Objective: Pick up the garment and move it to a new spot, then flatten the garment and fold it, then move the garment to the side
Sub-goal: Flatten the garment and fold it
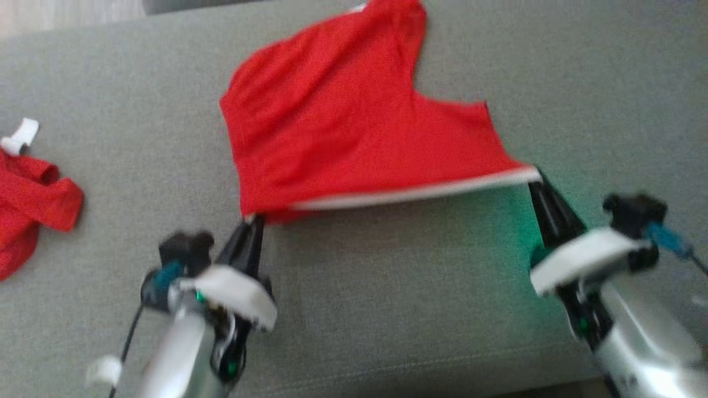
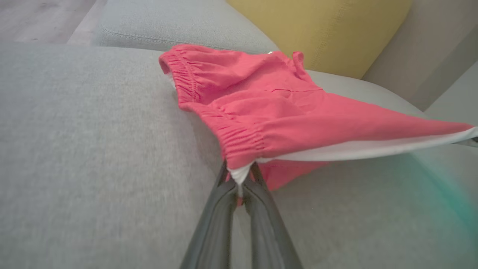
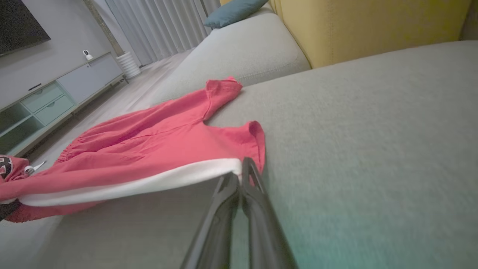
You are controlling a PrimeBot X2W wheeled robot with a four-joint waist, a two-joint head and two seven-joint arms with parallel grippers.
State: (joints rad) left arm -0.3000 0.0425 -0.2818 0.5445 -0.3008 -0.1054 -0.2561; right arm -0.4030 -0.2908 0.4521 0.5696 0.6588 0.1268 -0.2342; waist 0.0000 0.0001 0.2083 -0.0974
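While the left claw (image 1: pixel 255 221) and right claw (image 1: pixel 535 178) each pinched shut on a hem corner of the red garment (image 1: pixel 343 127), its far part lay near the far edge of the sofa cushion (image 1: pixel 387 287); keeping the hem taut and level while lowering should flatten it.

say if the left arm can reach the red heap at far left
Probably not yet: left gripper is shut on the stretched garment. Only couch lies between it and the heap.
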